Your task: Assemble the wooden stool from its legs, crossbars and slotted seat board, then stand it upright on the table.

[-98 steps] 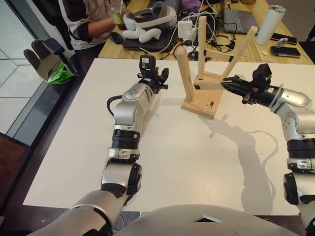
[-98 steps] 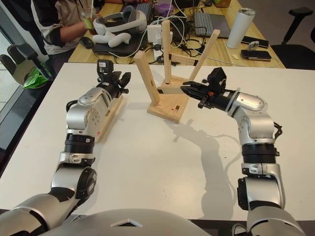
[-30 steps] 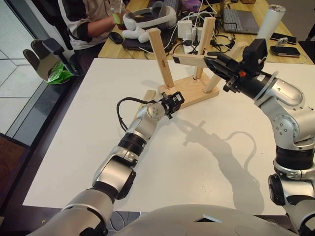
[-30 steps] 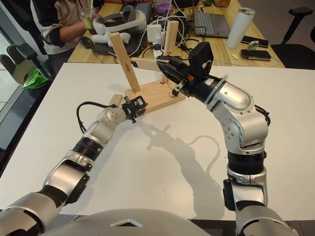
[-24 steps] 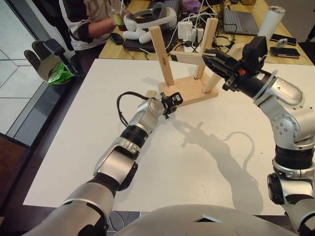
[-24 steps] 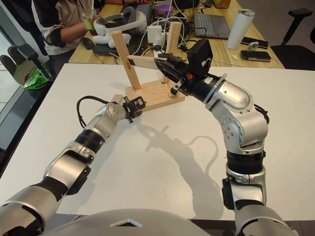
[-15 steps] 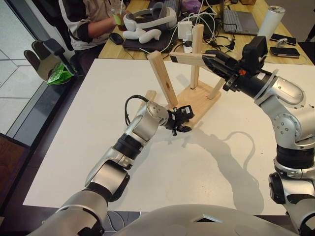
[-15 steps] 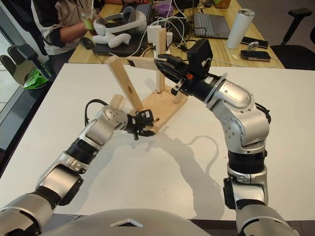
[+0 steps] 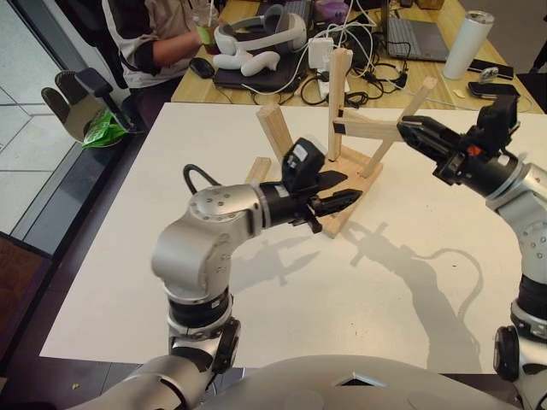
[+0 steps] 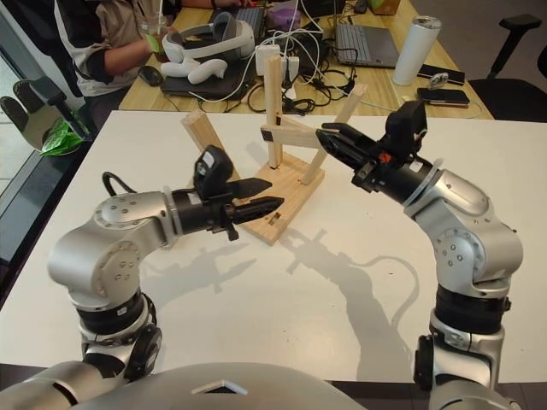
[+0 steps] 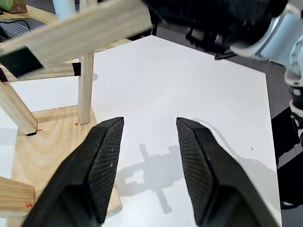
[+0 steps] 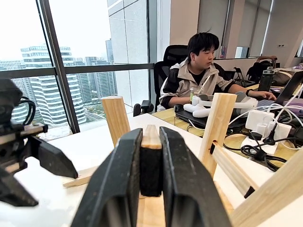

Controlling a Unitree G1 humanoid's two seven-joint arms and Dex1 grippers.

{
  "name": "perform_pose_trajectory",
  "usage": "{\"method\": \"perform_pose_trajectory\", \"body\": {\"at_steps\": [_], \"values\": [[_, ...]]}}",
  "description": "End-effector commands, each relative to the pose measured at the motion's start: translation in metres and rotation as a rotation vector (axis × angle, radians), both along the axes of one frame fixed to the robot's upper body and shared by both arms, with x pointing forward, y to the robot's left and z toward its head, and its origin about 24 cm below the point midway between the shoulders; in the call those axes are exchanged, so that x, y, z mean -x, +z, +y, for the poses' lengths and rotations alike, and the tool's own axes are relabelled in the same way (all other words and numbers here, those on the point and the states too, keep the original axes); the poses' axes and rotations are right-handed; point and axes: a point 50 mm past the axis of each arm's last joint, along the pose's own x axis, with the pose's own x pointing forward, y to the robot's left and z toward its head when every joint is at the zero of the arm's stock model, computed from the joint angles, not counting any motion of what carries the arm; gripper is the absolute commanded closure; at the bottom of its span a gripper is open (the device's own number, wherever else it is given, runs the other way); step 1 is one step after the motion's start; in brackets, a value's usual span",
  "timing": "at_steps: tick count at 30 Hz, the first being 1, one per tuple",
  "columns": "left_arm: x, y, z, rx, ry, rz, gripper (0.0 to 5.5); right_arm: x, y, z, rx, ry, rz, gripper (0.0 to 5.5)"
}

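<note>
Clamped shut on the dark-wrapped end of a crossbar (image 9: pixel 369 130), the right gripper (image 12: pixel 150 142) holds that bar level above the seat board (image 10: pixel 295 195). The bar's other end is free in the air. The left gripper (image 10: pixel 273 192) has its jaws partly open and empty, hovering just beside the board's near corner.

The seat board lies flat on the table (image 9: pixel 385 282) with the legs pointing up, so the stool is upside down.

By count:
- **Seat board:** one.
- **Legs:** three standing in the board, namely the middle one, one on the left-arm side (image 9: pixel 275 130), and one slanting on the right-arm side (image 9: pixel 402 115).
- **Loose stick:** one, probably the fourth leg (image 9: pixel 257 168), lying flat on the table just beside the board's left edge.
- **Crossbars:** the held one, plus at least one thinner bar (image 11: pixel 47 73) between legs. I cannot tell whether there are more.

The wood should be stiff and fairly light, and its bare grain should grip well against the ribbed pads. The joints look like plain push-fits (no screws show), so a pull on a crossbar could draw it out of its slot. The firmer hold is probably the board's edge, or a leg low down close to the board.
</note>
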Motion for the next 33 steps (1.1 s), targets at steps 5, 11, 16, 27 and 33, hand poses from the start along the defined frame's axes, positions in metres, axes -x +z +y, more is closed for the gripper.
{"method": "perform_pose_trajectory", "body": {"at_steps": [5,11,16,27,33], "values": [[-0.064,0.011,0.093,0.265,0.604,0.045,3.41,0.018,-0.033,0.044,0.144,0.070,-0.083,5.10],[-0.086,-0.050,0.105,0.132,0.837,0.218,3.41,0.010,-0.039,0.059,0.231,0.093,-0.222,5.10],[-0.096,-0.078,0.093,0.107,0.834,0.309,3.41,0.004,-0.044,0.063,0.248,0.076,-0.261,5.10],[-0.115,-0.067,0.051,0.140,0.653,0.244,3.41,-0.006,-0.054,0.071,0.215,0.050,-0.260,5.10],[-0.113,-0.069,0.049,0.129,0.633,0.240,3.41,-0.006,-0.048,0.075,0.186,0.057,-0.274,5.10]]}}
